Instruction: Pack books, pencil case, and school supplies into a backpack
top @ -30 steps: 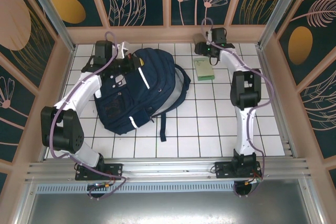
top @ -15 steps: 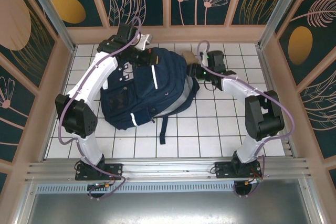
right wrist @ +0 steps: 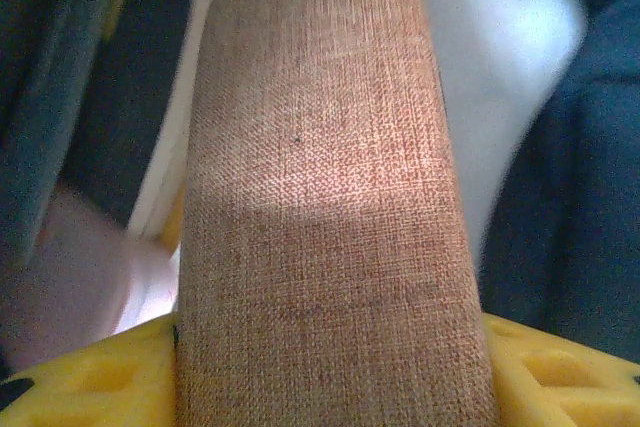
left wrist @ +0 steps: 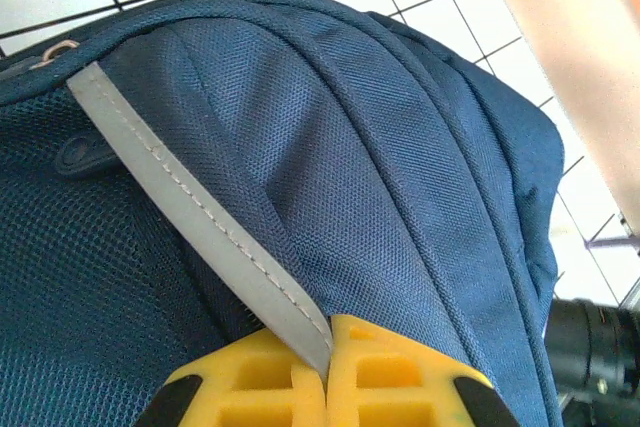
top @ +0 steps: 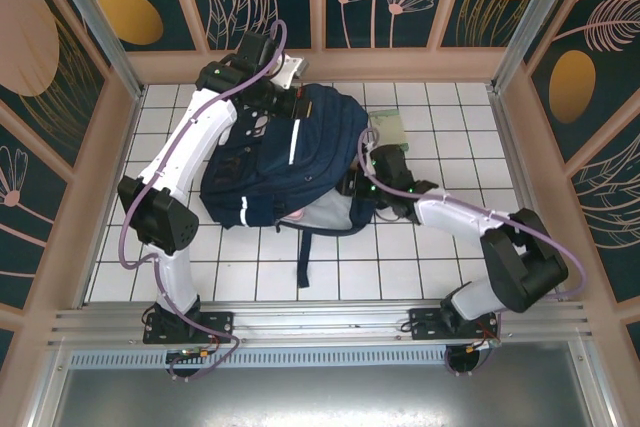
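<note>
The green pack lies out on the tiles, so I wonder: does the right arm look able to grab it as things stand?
Probably not yet: the right claw is closed on the tan piece at the backpack opening. The green pack itself lies uncovered just beyond that arm.

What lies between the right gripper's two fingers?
A tan woven oblong piece fills the gap between the yellow fingers of the right gripper, pointing toward the backpack; the right wrist view shows it.
</note>
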Robot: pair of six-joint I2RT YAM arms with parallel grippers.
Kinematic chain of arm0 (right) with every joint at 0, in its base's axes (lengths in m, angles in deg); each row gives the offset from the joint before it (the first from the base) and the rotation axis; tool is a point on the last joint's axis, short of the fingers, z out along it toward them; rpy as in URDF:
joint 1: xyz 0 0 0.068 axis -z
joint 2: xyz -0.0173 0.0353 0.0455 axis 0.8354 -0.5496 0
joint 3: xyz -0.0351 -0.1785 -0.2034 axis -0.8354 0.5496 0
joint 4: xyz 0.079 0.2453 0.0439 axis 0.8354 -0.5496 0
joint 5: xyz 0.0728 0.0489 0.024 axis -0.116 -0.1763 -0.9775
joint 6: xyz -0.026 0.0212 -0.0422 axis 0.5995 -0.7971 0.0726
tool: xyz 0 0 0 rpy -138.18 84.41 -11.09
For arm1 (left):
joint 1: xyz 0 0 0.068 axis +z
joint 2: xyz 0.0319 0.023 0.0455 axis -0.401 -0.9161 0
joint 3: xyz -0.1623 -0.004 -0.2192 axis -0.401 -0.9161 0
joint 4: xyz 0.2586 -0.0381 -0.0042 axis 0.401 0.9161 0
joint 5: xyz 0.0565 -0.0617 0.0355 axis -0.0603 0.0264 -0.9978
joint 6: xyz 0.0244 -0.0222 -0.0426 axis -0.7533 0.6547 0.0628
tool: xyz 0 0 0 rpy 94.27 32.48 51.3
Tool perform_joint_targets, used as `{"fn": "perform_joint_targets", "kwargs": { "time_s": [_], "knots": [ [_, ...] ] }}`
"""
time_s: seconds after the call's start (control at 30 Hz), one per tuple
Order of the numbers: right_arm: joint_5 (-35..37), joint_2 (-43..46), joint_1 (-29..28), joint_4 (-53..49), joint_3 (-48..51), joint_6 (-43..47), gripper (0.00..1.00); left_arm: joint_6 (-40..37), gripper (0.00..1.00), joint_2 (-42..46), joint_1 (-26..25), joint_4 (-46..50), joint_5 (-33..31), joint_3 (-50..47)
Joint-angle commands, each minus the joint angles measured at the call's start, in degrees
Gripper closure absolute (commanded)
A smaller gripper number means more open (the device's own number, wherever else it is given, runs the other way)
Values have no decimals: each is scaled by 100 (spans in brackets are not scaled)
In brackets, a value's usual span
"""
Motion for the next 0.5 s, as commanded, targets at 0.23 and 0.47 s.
{"fn": "perform_joint_targets", "kwargs": {
  "time_s": [0.23,0.47],
  "knots": [
    [599,309,-1181,622,272,-829,67,-275,94,536,-6,-870,-58,-811],
    [688,566,-1091,711,378,-786,67,113,99,1542,-6,-1919,709,-2911]
  ]
}}
